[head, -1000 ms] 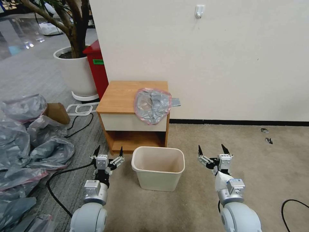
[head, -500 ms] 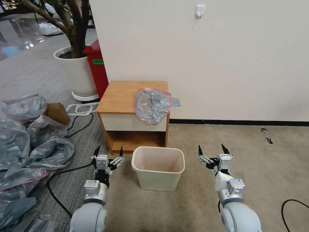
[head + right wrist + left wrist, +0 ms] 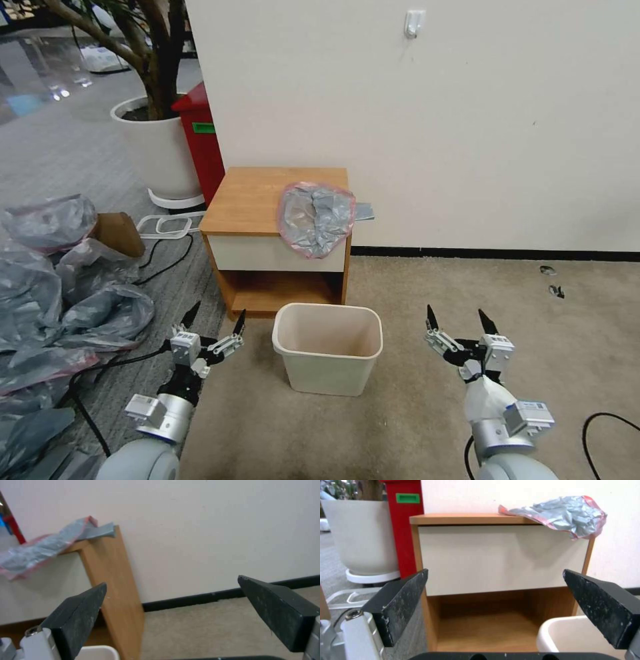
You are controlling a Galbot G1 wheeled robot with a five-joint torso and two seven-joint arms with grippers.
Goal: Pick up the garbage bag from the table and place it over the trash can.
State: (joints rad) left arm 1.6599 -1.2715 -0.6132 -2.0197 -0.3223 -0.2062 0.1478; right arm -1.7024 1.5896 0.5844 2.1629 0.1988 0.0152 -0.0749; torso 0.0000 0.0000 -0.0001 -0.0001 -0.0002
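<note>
Change: since half a second ago both arms have swung outward and a little lower in the head view; the bag, nightstand and bin lie as they did.
Left gripper (image 3: 212,321): high over the floor, left of the trash can and in front of the table's left corner, angled toward the shelf gap; its two black fingers (image 3: 399,605) are spread wide and hold nothing.
Right gripper (image 3: 460,320): high over the carpet, right of the trash can and well apart from it; fingers (image 3: 76,616) spread wide too, nothing between them.
Garbage bag (image 3: 315,217): crumpled on the right part of the table top, grey with a pink-red rim; its front edge droops over the cream drawer front (the left wrist view shows that overhang at the right end of the drawer (image 3: 565,515)), and a grey corner sticks out past the table's right side toward the wall.
Table (image 3: 250,197): against the white wall, orange-brown top bare on its left part.
Trash can (image 3: 328,347): upright on the carpet just in front of the table, between the two grippers, no liner on it.
Surroundings: red bin (image 3: 199,137) and white plant pot (image 3: 152,150) stand behind the table's left side; a heap of grey plastic bags (image 3: 60,293) lies on the floor at far left.
</note>
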